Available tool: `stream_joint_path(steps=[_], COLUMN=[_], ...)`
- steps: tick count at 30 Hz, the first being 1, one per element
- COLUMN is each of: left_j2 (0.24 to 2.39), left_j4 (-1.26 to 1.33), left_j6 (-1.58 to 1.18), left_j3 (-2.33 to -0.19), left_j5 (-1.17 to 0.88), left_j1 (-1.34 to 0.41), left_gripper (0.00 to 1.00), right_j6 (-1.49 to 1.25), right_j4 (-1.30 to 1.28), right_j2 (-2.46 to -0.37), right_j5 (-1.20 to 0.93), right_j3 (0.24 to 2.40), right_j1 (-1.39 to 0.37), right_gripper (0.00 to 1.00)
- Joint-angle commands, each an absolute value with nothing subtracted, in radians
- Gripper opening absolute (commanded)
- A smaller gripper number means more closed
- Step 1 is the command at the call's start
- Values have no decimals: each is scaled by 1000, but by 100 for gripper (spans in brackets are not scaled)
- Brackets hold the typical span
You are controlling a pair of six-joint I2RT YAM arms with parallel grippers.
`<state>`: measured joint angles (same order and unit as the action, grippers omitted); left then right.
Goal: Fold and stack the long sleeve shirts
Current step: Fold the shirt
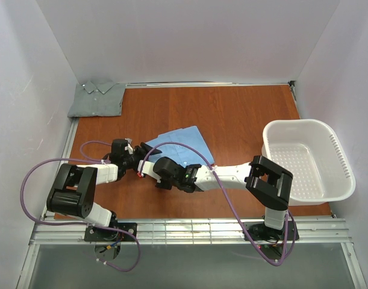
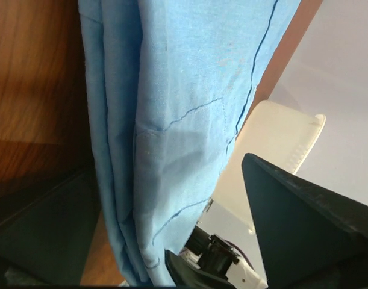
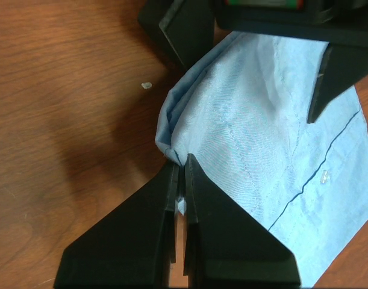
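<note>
So there's 2 shirts, 1 blue point(image 1: 182, 146) and 1 grey-green point(image 1: 97, 100), 1 white basket point(image 1: 337, 158), 2 arms.

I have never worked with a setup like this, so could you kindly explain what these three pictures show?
The wide picture looks down on a wooden table with two robot arms at its near edge. The other two come from cameras on each wrist, with the black fingers in view. A light blue shirt lies mid-table, a folded grey-green shirt in the far left corner, and a white laundry basket on the right. The right gripper is shut, pinching a folded edge of the blue shirt. The left gripper is open around the same cloth, not gripping it.
</note>
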<state>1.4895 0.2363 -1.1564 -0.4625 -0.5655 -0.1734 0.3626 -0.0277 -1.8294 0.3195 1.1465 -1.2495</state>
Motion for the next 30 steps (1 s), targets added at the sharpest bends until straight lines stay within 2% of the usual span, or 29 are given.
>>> stream_joint_path(steps=[1, 7, 8, 10, 13, 14, 16, 17, 18, 19, 20, 23, 26, 30], left_j2=[1499, 1532, 1535, 1540, 1540, 1539, 1526, 1517, 1508, 1482, 1468, 1396, 1330, 1325], left_j4=[314, 409, 423, 454, 497, 503, 515, 505, 462, 430, 341, 127, -100, -389], left_j6=[-1189, -1203, -1203, -1201, -1192, -1192, -1184, -1163, -1149, -1128, -1074, -947, -838, -631], left_j3=[-393, -357, -354, -345, -331, -327, -321, -327, -336, -372, -397, -520, -671, -900], left_j5=[-445, -430, -430, -426, -426, -425, -419, -414, -411, -400, -393, -356, -334, -293], left_j1=[-183, -187, -189, -195, -202, -202, -204, -204, -203, -202, -202, -192, -150, -83], left_gripper=[84, 76, 69, 62, 43, 31, 17, 6, 1, 0, 0, 0, 0, 0], right_j6=[319, 299, 296, 288, 279, 276, 265, 261, 255, 239, 232, 189, 158, 118], right_j4=[34, 43, 44, 49, 61, 63, 66, 67, 66, 64, 55, 2, -105, -178], right_j2=[-1793, -1798, -1799, -1798, -1790, -1789, -1783, -1782, -1778, -1766, -1758, -1701, -1623, -1469], right_j5=[296, 287, 287, 284, 285, 285, 282, 281, 278, 270, 268, 255, 249, 264], right_j3=[1138, 1141, 1141, 1137, 1129, 1129, 1129, 1131, 1134, 1137, 1141, 1169, 1175, 1120], right_j1=[-1249, -1249, -1249, -1249, -1249, -1249, -1247, -1249, -1249, -1249, -1249, -1247, -1249, -1249], right_gripper=[1, 1, 1, 1, 1, 1, 1, 1, 1, 5, 26, 54, 62, 63])
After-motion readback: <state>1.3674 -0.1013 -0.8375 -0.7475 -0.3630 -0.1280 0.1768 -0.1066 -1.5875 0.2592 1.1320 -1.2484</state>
